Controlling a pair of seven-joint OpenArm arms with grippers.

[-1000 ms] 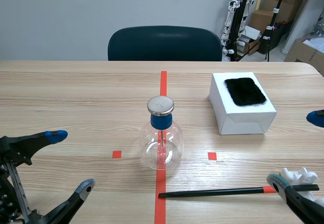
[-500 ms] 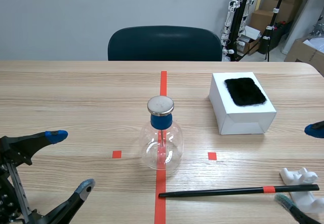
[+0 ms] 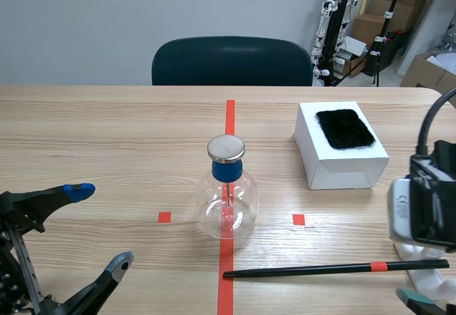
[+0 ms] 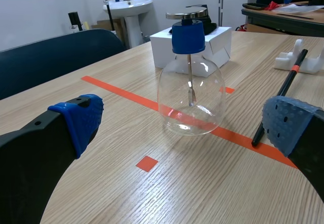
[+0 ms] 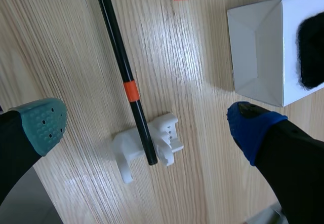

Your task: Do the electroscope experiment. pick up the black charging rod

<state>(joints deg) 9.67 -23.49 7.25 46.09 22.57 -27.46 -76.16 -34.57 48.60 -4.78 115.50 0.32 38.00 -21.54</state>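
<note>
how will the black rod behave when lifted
The black rod looks thin and straight, so probably light and stiff. Its slim round shape may roll or slip. One end rests on the white holder, so it may pivot there.

no readable text, labels, brands or numbers anywhere except a small CE mark on the right wrist camera

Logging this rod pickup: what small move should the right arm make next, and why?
Probably lower the right gripper down around the black rod near its orange band: the jaws stand open to either side above it, and the rod lies unheld, its end on the white stand.
</note>
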